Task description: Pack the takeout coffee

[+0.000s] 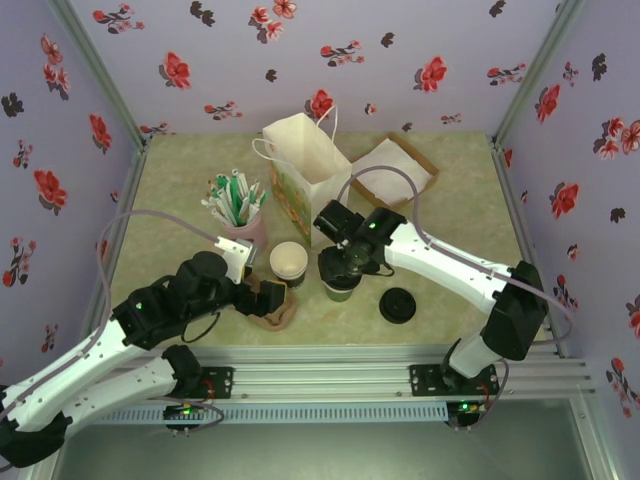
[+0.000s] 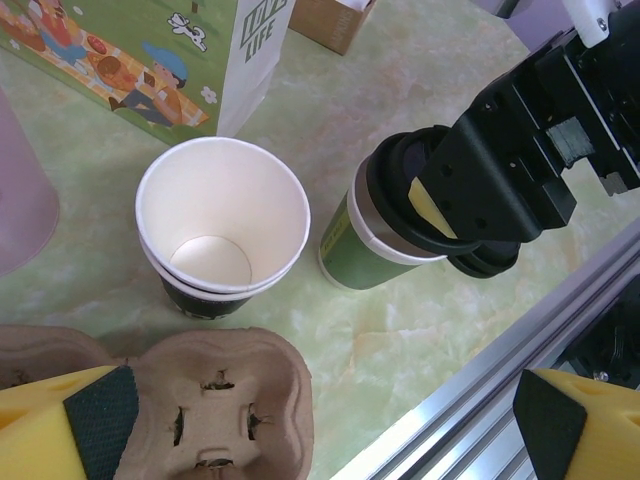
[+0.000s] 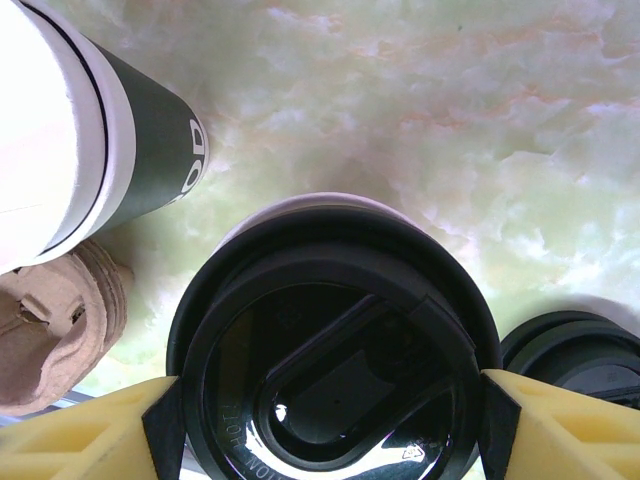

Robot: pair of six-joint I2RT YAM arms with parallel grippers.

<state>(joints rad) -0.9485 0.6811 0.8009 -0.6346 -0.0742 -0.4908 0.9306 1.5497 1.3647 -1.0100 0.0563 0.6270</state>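
Note:
Two takeout coffee cups stand side by side. The dark-walled one [image 1: 288, 262] [image 2: 222, 225] [image 3: 150, 130] is open, white inside, and looks like two nested cups. The olive-green one [image 1: 340, 288] [image 2: 350, 250] has a white rim and a black lid [image 3: 330, 350] [image 2: 400, 190] on its top. My right gripper [image 1: 340, 262] [image 3: 330, 420] is shut on that lid, with a pad against each side of it. My left gripper [image 1: 262, 298] [image 2: 320, 420] stands open just in front of the dark cup, over a brown pulp carrier [image 1: 275, 312] [image 2: 220, 400], holding nothing.
A second black lid [image 1: 397, 305] [image 3: 580, 350] lies right of the green cup. Behind stand a white paper bag [image 1: 305, 175] [image 2: 150, 50], a pink cup of stirrers [image 1: 238, 205] and an open cardboard box [image 1: 395, 170]. A metal rail [image 1: 400, 370] runs along the near edge.

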